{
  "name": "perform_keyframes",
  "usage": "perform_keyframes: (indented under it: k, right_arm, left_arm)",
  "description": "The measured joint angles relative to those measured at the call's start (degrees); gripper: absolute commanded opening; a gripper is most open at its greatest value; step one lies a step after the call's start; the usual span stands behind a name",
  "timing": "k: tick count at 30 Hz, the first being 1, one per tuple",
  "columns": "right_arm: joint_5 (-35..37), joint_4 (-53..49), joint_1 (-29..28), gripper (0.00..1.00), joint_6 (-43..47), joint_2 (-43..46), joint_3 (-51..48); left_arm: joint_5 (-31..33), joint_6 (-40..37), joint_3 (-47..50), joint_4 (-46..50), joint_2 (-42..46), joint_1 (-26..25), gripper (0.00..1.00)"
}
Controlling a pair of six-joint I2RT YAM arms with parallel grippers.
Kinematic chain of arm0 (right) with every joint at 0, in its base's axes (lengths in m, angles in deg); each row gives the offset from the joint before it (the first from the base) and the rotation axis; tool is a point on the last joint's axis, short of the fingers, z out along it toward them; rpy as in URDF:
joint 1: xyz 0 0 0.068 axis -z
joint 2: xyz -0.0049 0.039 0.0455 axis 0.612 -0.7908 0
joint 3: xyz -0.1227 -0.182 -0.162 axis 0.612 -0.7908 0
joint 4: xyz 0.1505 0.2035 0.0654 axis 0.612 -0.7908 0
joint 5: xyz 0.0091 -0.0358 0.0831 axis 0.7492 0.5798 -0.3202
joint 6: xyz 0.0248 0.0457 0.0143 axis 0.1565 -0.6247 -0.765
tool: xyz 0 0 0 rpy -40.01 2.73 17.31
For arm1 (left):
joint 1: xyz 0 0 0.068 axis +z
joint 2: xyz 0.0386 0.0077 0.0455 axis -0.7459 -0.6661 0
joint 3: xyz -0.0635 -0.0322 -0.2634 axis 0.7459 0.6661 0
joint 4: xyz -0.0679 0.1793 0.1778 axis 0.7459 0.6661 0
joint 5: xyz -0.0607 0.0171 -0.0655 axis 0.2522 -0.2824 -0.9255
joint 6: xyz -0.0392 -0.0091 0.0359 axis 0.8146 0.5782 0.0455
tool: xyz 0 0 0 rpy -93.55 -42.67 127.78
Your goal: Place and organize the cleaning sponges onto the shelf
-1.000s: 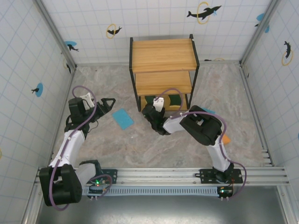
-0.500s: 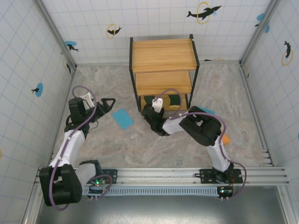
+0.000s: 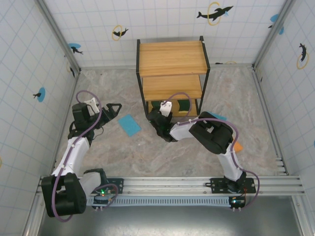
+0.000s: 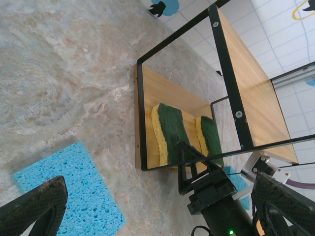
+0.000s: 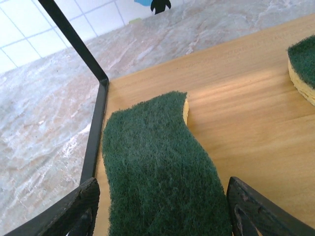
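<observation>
The left hand [image 4: 157, 196] was wide open. The right hand [image 5: 162, 199] sat around a green sponge [image 5: 155, 152] on the shelf [image 5: 236, 113]; I could not tell if it squeezed.

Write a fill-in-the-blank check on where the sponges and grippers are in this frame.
1. The dark green sponge between the right gripper's fingers lies on the shelf's ___ board.
2. The left gripper's jaws stand ___.
3. The thin sponge on the table beside the left gripper is light ___.

Missing words: lowest; open; blue.
</observation>
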Motion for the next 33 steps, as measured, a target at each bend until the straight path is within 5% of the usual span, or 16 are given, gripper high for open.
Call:
perform_keyframes:
  k: [33]
  right_arm:
    - [3.06, -0.74, -0.63, 0.69, -2.36, -1.92, 0.79]
  left_arm:
    - [0.02, -0.02, 0.0, 0.0, 0.0, 0.0, 0.98]
